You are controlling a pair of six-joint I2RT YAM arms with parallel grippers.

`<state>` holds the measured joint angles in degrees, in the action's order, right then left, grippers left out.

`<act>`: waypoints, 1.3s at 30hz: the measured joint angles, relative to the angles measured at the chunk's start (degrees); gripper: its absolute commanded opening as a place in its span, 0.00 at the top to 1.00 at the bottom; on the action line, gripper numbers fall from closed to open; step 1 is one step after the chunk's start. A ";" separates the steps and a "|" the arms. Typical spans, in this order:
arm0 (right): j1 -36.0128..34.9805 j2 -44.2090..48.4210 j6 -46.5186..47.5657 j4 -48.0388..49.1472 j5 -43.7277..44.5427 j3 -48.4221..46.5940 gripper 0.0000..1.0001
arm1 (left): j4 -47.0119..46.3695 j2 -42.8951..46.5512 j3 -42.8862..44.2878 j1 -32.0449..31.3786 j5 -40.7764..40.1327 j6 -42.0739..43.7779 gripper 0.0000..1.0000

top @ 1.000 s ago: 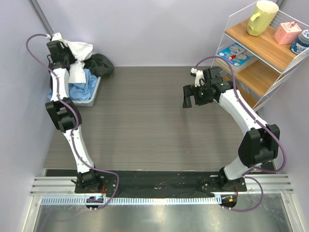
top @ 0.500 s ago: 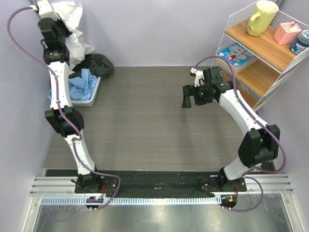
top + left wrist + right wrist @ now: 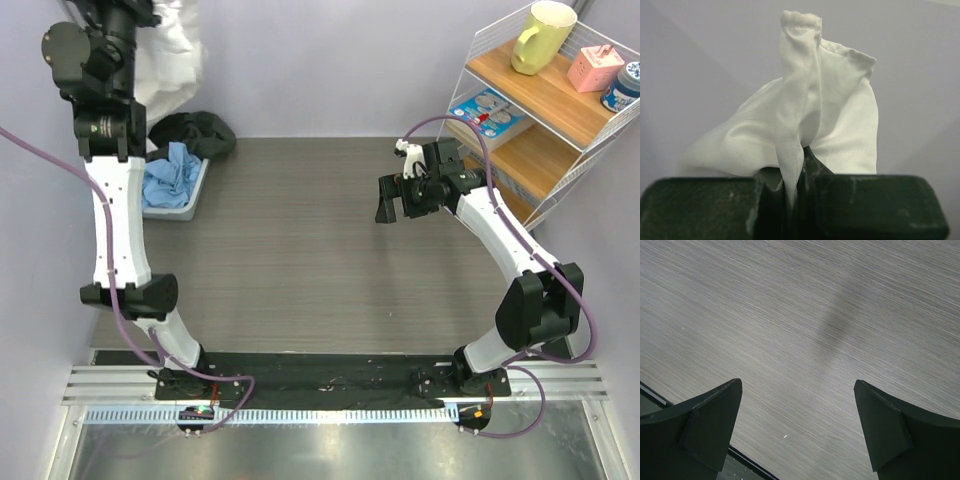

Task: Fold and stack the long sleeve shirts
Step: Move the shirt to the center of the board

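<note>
Left gripper (image 3: 792, 189) is clenching a bunched edge of the white long sleeve shirt (image 3: 172, 60) hanging at upper left above the bin (image 3: 197, 192), best gripping firmly until the cloth is clearing it, right gripper (image 3: 796, 390) idling spread, empty.

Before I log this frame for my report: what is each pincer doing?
Left pincer: shut on the white shirt.
Right pincer: open, holding nothing.
</note>
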<state>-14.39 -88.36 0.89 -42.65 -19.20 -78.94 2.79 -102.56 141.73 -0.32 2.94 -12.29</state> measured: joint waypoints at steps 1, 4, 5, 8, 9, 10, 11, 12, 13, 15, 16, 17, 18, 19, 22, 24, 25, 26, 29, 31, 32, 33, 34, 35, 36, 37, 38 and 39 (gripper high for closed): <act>0.00 0.11 0.02 0.15 -0.17 0.00 0.00 | 0.31 1.88 -1.05 -2.45 1.40 -0.17 1.00; 0.00 0.66 0.17 0.26 -0.70 0.00 0.00 | 1.55 5.53 -3.72 -7.85 4.81 -0.59 1.00; 0.00 0.90 0.42 0.26 -0.94 0.00 0.00 | 2.21 6.64 -4.94 -9.18 5.70 -0.61 1.00; 0.02 1.42 1.44 0.17 -1.55 -0.02 0.00 | 3.82 10.86 -12.17 -11.39 7.67 -1.70 1.00; 0.22 1.49 1.81 0.17 -1.68 -0.02 0.00 | 4.59 12.22 -14.93 -11.52 8.46 -2.40 1.00; 0.37 1.51 2.05 0.17 -1.79 -0.02 0.00 | 4.94 14.01 -18.95 -11.56 9.51 -3.15 1.00; 0.61 1.51 2.23 0.15 -1.99 -0.02 0.00 | 5.81 15.89 -23.26 -11.56 10.88 -3.89 1.00; 0.90 1.51 2.34 0.09 -2.40 -0.02 0.00 | 6.56 16.94 -25.90 -11.56 11.87 -4.31 1.00; 1.36 1.51 2.45 0.09 -2.86 -0.02 0.00 | 6.91 17.88 -28.46 -11.56 12.81 -4.85 1.00; 2.25 1.51 2.49 0.09 -3.58 -0.02 0.00 | 8.17 19.67 -33.90 -11.56 14.91 -5.86 1.00; 2.58 1.51 2.51 0.07 -3.98 -0.02 0.00 | 9.16 19.93 -35.34 -11.56 15.89 -6.36 1.00; 2.91 1.51 2.51 0.04 -4.31 -0.02 0.00 | 10.12 19.91 -35.82 -11.56 16.72 -6.82 1.00; 3.13 1.49 2.51 0.07 -4.55 -0.02 0.00 | 10.75 19.71 -35.80 -11.56 17.35 -7.06 1.00; 3.28 1.49 2.51 0.04 -4.72 -0.02 0.00 | 11.13 19.67 -35.65 -11.56 18.12 -7.32 1.00; 3.26 1.31 2.47 0.04 -5.49 -0.04 0.00 | 12.13 17.90 -29.75 -11.82 19.67 -9.20 1.00; 3.26 1.05 2.45 -0.04 -5.90 -0.15 0.00 | 11.98 15.78 -23.43 -12.66 20.11 -10.71 1.00; 3.28 0.94 2.45 -0.02 -6.05 -0.26 0.00 | 11.63 14.45 -19.63 -13.38 20.20 -11.39 1.00; 3.28 0.85 2.45 -0.02 -6.10 -0.31 0.00 | 10.91 12.68 -14.80 -14.64 20.22 -11.98 1.00; 3.28 0.74 2.45 -0.09 -6.25 -0.35 0.00 | 9.44 8.55 -3.74 -17.99 19.82 -13.07 1.00; 3.28 0.72 2.45 -0.15 -6.27 -0.35 0.00 | 8.61 6.64 2.01 -19.85 18.73 -13.75 1.00; 3.30 0.72 2.45 -0.15 -6.27 -0.35 0.00 | 8.07 6.40 3.39 -20.41 18.36 -14.19 1.00; 3.37 0.72 2.45 -0.17 -6.27 -0.35 0.00 | 7.58 6.51 3.69 -20.61 17.90 -14.40 1.00; 3.39 0.72 2.45 -0.22 -6.25 -0.35 0.00 | 6.71 7.32 2.60 -20.61 17.38 -14.58 1.00; 3.45 0.72 2.45 -0.24 -6.25 -0.35 0.00 | 6.32 8.76 0.00 -20.59 16.85 -14.58 1.00; 3.56 0.72 2.45 -0.26 -6.27 -0.35 0.00 | 6.19 10.12 -2.49 -20.59 16.48 -14.56 1.00; 3.67 0.72 2.45 -0.26 -6.27 -0.35 0.00 | 5.16 12.33 -7.30 -20.57 15.87 -14.45 1.00; 3.78 0.72 2.45 -0.26 -6.29 -0.35 0.00 | 5.18 15.15 -13.03 -20.57 15.37 -14.32 1.00; 3.93 0.72 2.47 -0.26 -6.32 -0.35 0.00 | 5.53 17.14 -17.35 -20.57 15.04 -14.19 1.00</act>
<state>-10.46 -87.64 3.36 -42.92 -25.52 -79.29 8.32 -85.43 124.38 -20.88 17.98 -26.48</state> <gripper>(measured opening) 0.996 0.042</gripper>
